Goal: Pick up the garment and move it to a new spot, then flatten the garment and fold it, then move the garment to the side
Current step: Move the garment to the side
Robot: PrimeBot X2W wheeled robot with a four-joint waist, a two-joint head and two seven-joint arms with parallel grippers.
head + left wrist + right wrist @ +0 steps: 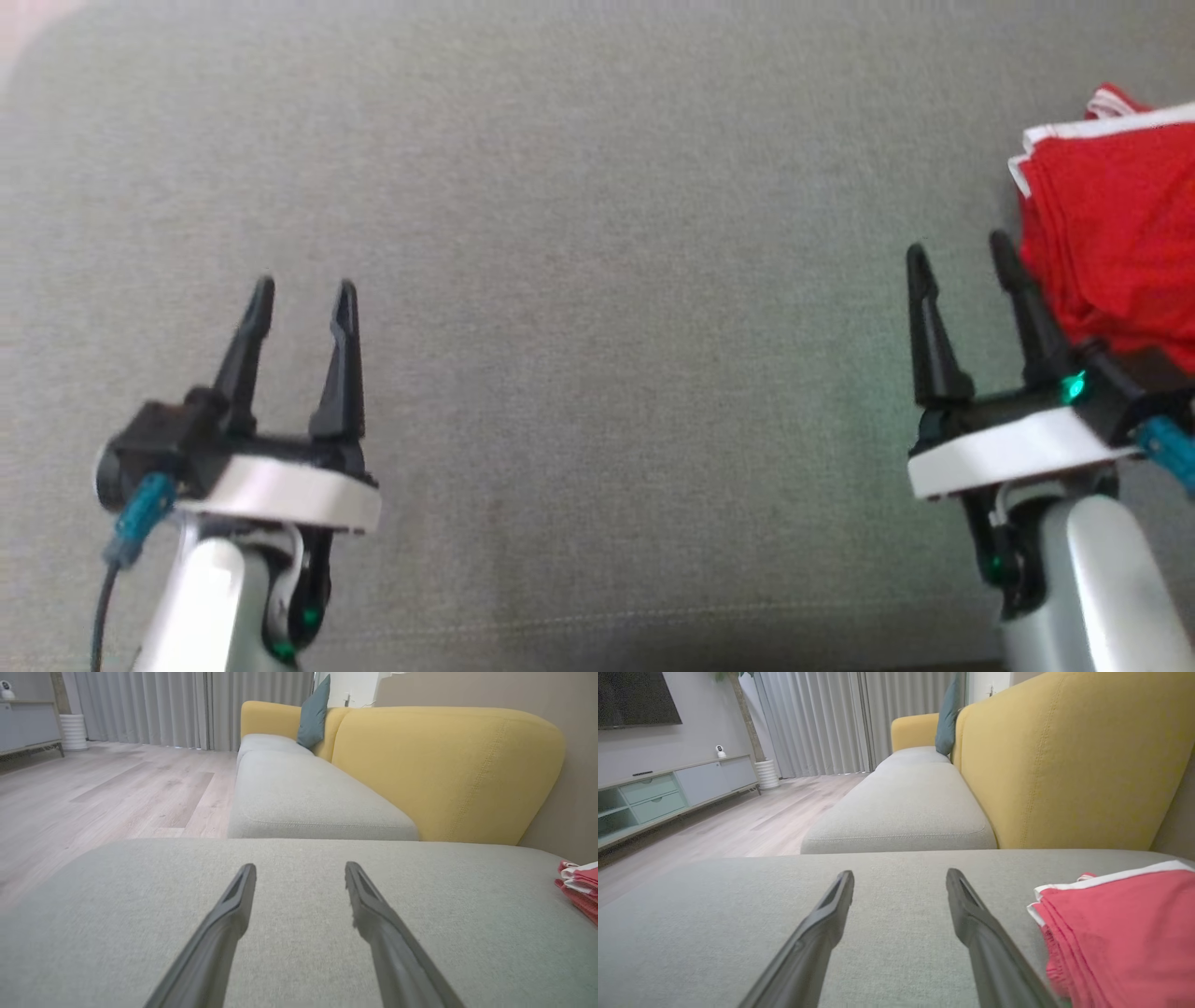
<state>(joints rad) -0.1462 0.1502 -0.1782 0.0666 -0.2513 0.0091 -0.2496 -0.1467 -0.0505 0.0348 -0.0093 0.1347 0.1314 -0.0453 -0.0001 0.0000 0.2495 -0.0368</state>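
Left gripper, right gripper are hovering with fingers spread, empty — garment lying folded aside on sofa; likely finishing, only retreat remaining.

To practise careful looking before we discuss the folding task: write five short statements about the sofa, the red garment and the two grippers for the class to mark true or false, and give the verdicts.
1. The red garment lies folded near the right side of the grey cushion. True.
2. The left gripper is shut on the garment. False: its jaws stand open, hold nothing and are well apart from the garment.
3. The right gripper is open, beside the garment. True.
4. The garment is spread flat across the middle of the cushion. False: it is a folded stack at the side.
5. A teal pillow leans on the yellow backrest. True.
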